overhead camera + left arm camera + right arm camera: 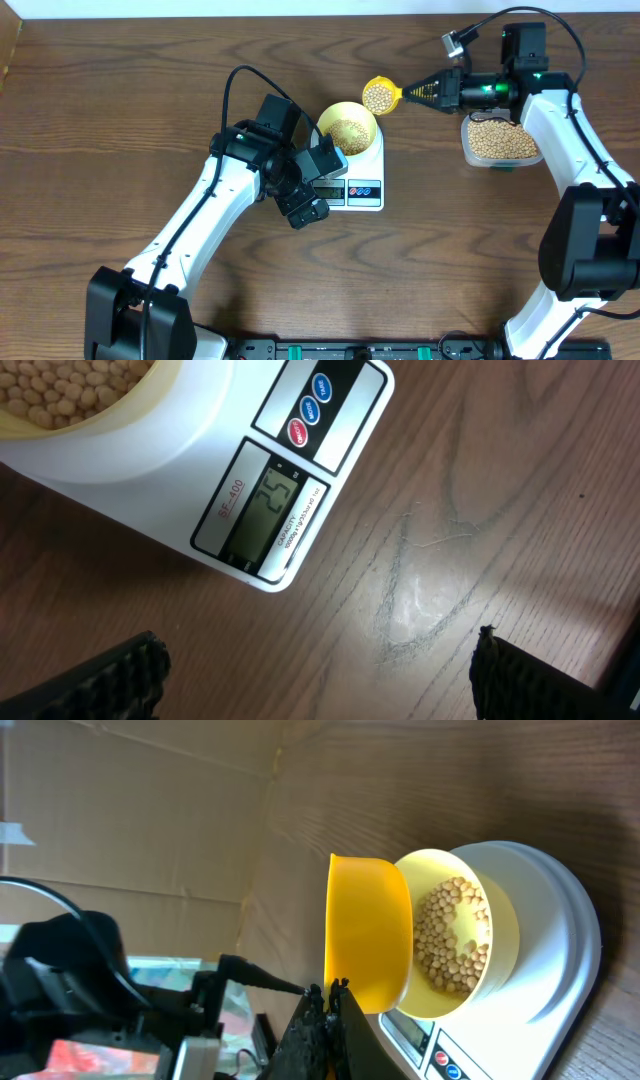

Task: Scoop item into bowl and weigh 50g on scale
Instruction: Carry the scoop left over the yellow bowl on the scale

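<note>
Beans point(348, 130), small, round and tan, are heaped in the pale-yellow bowl point(345, 104), and that bowl sits on the far end of the white scale point(372, 160). Up close, the grey display point(262, 508) reads 25, with two blue buttons and a red one beside it. Over on the right, the right gripper point(412, 93) has its fingers pressed together on the handle of a yellow scoop point(378, 95). The scoop is loaded with more of the same beans and hangs just beside the bowl's far right rim, above the table. To the right of it, a clear tub point(500, 140) is packed with them. The left gripper point(317, 186) hovers at the scale's near left side with its fingers spread wide, nothing between them. Underneath is a dark brown wood-grain table point(120, 110), with pale scratches point(410, 600) near the scale. A light wall runs along the far edge, and brown cardboard point(150, 810) stands beyond the table.
</note>
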Robot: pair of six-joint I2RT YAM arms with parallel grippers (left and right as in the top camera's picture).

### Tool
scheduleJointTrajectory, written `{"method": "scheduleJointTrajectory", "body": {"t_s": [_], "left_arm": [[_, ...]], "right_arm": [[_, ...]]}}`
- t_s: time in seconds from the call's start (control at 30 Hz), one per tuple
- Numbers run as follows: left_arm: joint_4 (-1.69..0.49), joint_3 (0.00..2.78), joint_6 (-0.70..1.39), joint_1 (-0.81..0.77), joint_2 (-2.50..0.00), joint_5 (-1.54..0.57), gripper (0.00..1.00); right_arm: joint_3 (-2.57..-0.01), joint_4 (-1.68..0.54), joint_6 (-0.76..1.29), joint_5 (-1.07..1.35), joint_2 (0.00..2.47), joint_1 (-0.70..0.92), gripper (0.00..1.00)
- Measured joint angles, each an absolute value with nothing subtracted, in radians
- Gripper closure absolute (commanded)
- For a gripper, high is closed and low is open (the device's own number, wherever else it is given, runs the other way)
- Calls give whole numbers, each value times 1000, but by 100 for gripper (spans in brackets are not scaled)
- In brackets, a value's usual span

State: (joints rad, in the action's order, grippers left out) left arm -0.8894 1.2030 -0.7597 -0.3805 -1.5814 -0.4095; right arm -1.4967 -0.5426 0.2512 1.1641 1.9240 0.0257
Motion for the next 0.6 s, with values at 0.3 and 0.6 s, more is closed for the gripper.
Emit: {"method": "scheduleJointTrajectory", "body": {"t_s": [0.3, 0.6], "left_arm": [[-889, 1203, -760, -381, -1581, -410, 2], [-889, 1203, -760, -381, -1581, -410, 2]], "right_arm": [[-1497, -527, 253, 1065, 1924, 63, 99], [-1497, -496, 253, 984, 1924, 102, 99]]}}
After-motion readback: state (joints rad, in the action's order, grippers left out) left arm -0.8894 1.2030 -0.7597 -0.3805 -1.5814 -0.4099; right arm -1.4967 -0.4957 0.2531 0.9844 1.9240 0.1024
